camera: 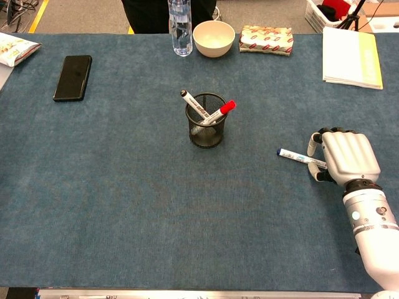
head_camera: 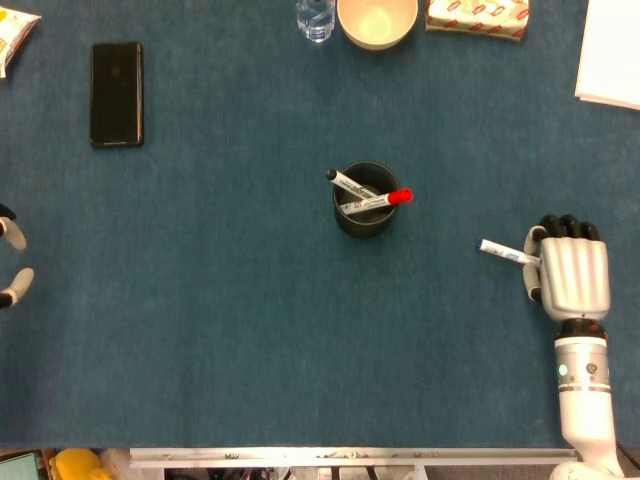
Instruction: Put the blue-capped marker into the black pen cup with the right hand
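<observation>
Blue felt-like cloth covered the table (camera: 112, 205) from near edge to far edge. At the far right lay a stack of white paper (camera: 349, 57) with a yellow edge. The right hand (camera: 346, 157) sat at the near right, back upward, fingers curled over one end of the blue-capped marker (camera: 299, 157); the marker projected leftward from under the fingers, blue cap at its free left end. Whether the marker was lifted or lay on the cloth could not be determined. The left hand (head_camera: 10, 262) showed only as fingertips at the left edge of the head view; it was about half open, with nothing visible in it.

A black phone (camera: 72, 77) lay flat at the far left. A patterned packet (camera: 267, 39) rested at the far edge, right of centre. A cream bowl (camera: 214, 38) stood just left of the packet; nothing was visible inside it. A clear bottle (camera: 180, 25) stood just left of the bowl.

The black pen cup (camera: 206, 128), of mesh, stood upright at the centre, well apart from the right hand. It contained two markers: a red-capped marker (camera: 219, 111) leaning right, and a black-capped marker (camera: 191, 102) leaning left.
</observation>
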